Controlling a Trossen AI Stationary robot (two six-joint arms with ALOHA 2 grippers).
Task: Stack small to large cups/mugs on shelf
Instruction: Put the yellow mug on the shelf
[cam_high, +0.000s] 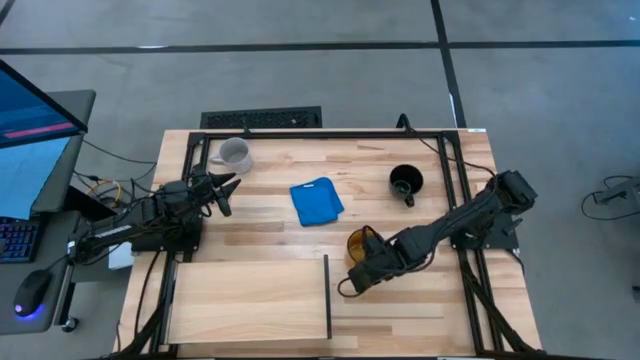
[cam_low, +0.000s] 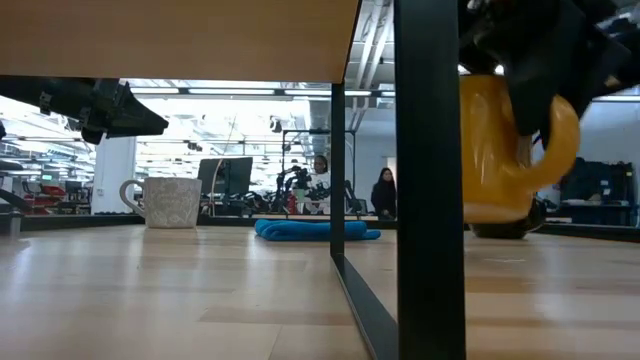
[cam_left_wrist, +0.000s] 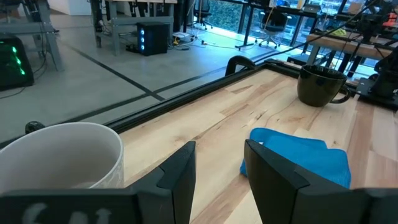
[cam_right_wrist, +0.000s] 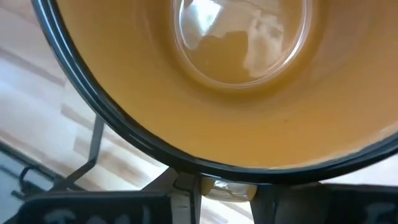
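Observation:
The yellow mug hangs in my right gripper, just right of the shelf's dark divider; the low view shows the mug above the tabletop. The pale shelf panel lies at the near left. The grey-white mug stands on its base at the far left. My left gripper is open and empty just near of the grey-white mug, which fills a corner of the left wrist view. The black mug stands on its base at the far right. My right gripper holds the yellow mug by its handle, pinched between the two fingers. The fingers come from above, slanting from the table's right. In the low view the gripper covers the upper part of the handle. The mug hangs upright, clear of the table.
A blue cloth lies flat in the middle of the table, between the grey-white and black mugs. A dark metal frame runs round the table. A dark upright post stands close in the low view. People show in the room behind.

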